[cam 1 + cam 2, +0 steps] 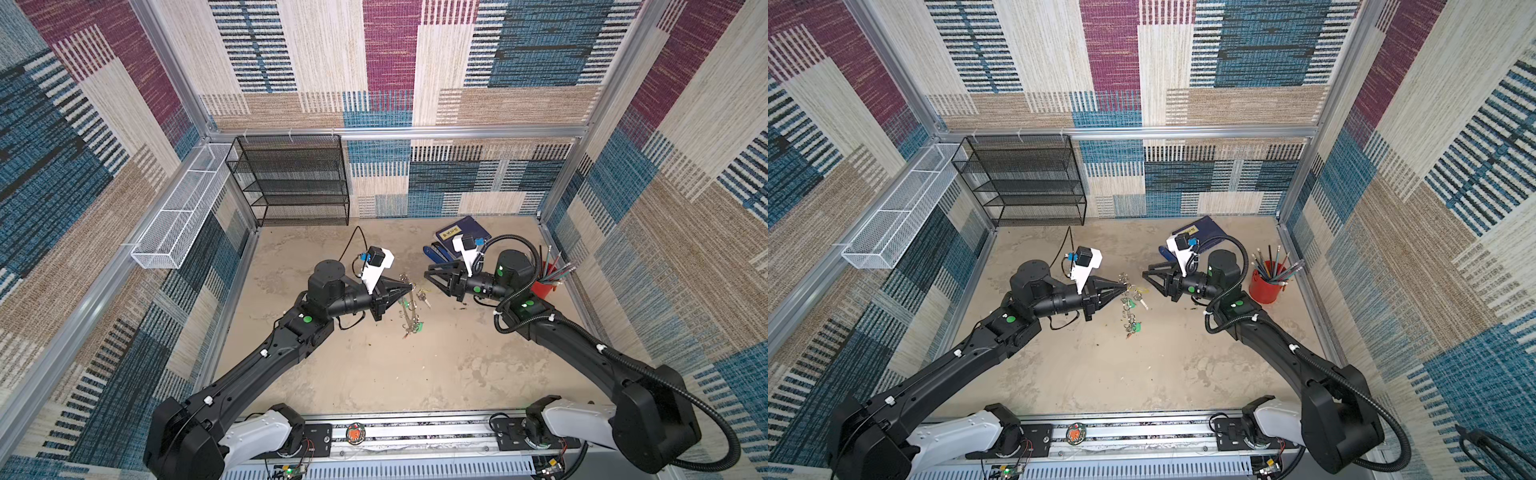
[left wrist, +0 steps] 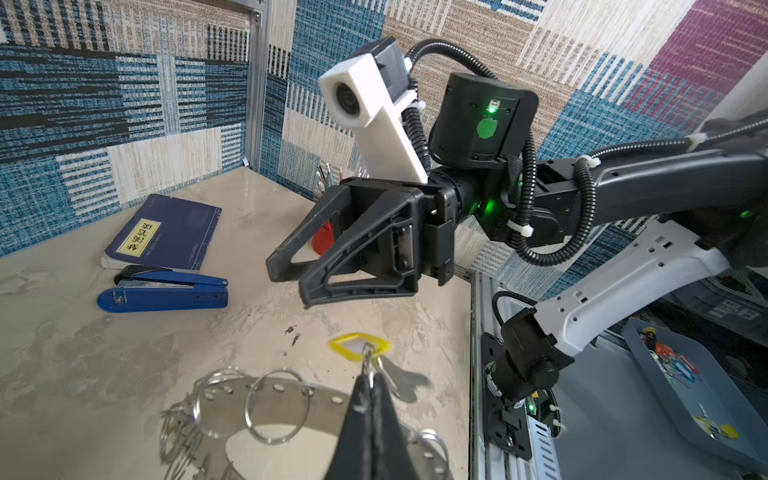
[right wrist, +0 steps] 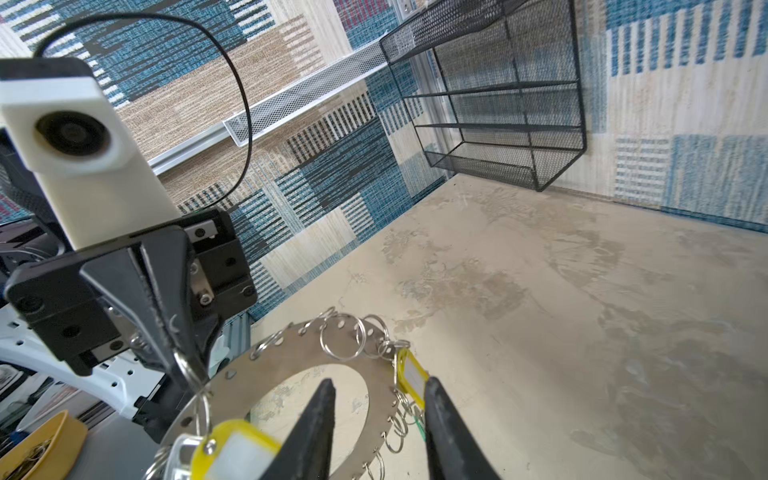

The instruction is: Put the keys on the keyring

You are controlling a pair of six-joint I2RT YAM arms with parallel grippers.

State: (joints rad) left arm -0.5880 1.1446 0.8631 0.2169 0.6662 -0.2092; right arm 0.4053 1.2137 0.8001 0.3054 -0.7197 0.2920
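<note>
The keyring [image 3: 291,357], a flat grey disc with a big hole and several split rings on its rim, hangs tilted above the table in both top views [image 1: 409,309] [image 1: 1128,309]. My left gripper [image 2: 371,376] [image 1: 411,286] is shut on one of its split rings. That ring carries one of the keys [image 2: 405,380] with a yellow tag [image 2: 360,347]. More tags, a yellow one [image 3: 410,376] and green ones [image 1: 1136,328], hang from the rim. My right gripper [image 3: 378,399] [image 1: 428,276] is open just right of the disc, holding nothing.
A blue stapler [image 2: 166,289] and a blue book [image 2: 166,230] lie behind the right gripper. A red cup of pencils [image 1: 1266,284] stands at the right wall. A black mesh shelf [image 1: 291,178] and a white wire basket [image 1: 183,212] are at the back left.
</note>
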